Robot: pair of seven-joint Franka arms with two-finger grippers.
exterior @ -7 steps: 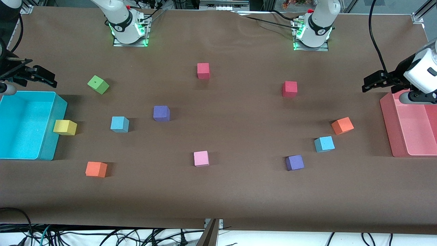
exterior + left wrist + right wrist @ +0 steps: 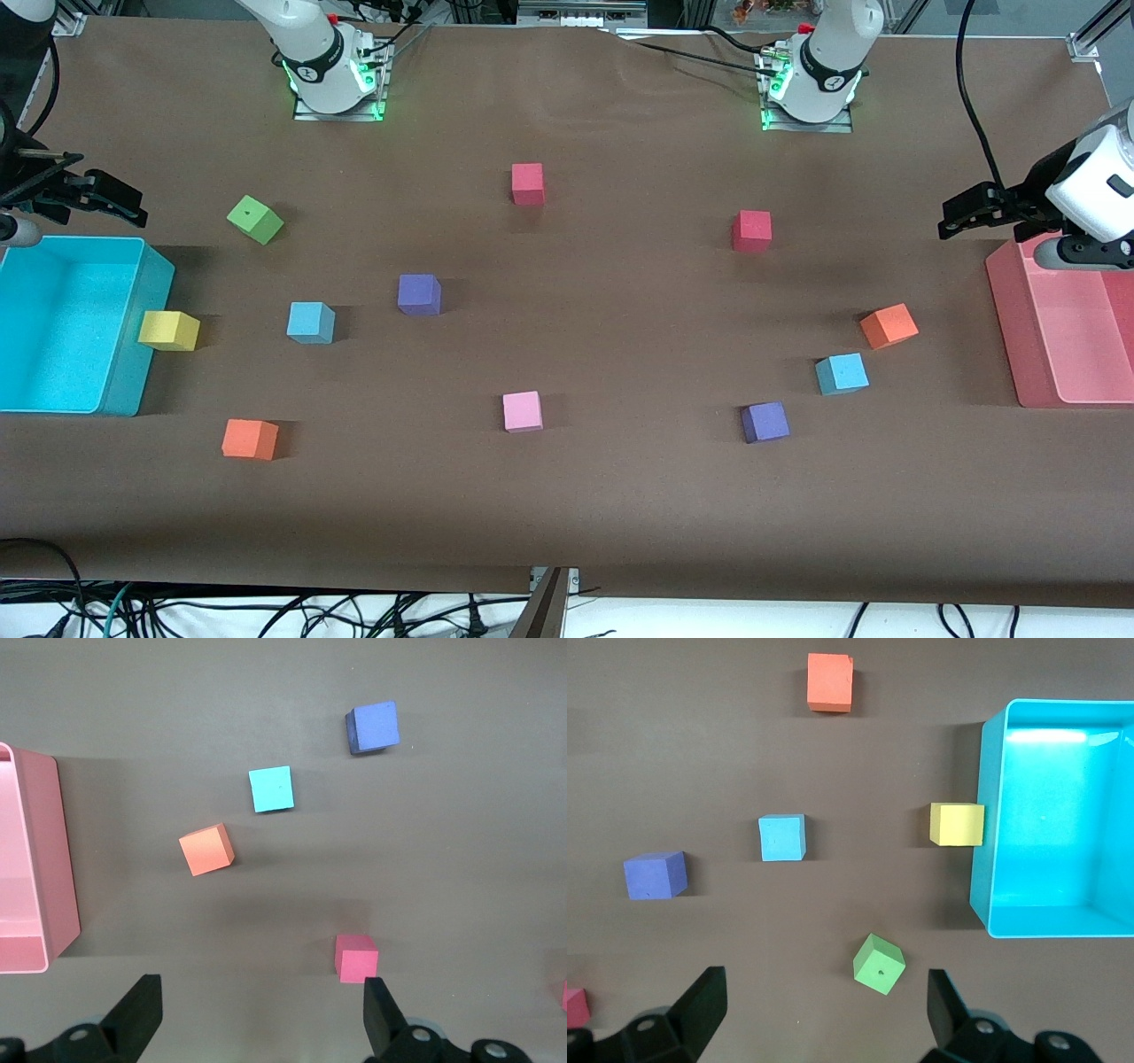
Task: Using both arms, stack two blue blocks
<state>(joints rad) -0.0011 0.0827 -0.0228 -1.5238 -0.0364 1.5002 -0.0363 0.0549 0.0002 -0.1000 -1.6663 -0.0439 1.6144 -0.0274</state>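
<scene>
Two sky-blue cubes are lying well apart on the brown worktop. Taking the pink cube as the middle of a clock face in the front view, the first blue block is sitting at about ten o'clock, between the yellow cube and a purple cube, toward the right arm's end. The second blue block is sitting at about three o'clock, between the orange cube and another purple cube, toward the left arm's end.

The right claw is hovering above the corner of the turquoise bin, its fingers spread wide and carrying nothing. The left claw is hanging just beside the pink tray, likewise gaping fully and empty. Both arms are waiting high above the worktop.

Judging by their matte look, the blocks are probably foam: light, slightly squashy and not slippery, so a gentle squeeze should be enough. The best hold is likely across two parallel flat side faces, near mid-height, leaving the top face free for stacking. The second block is sitting slightly turned, so that claw would need rotating to match.

No brand, label or readable writing is showing on the blocks.
</scene>
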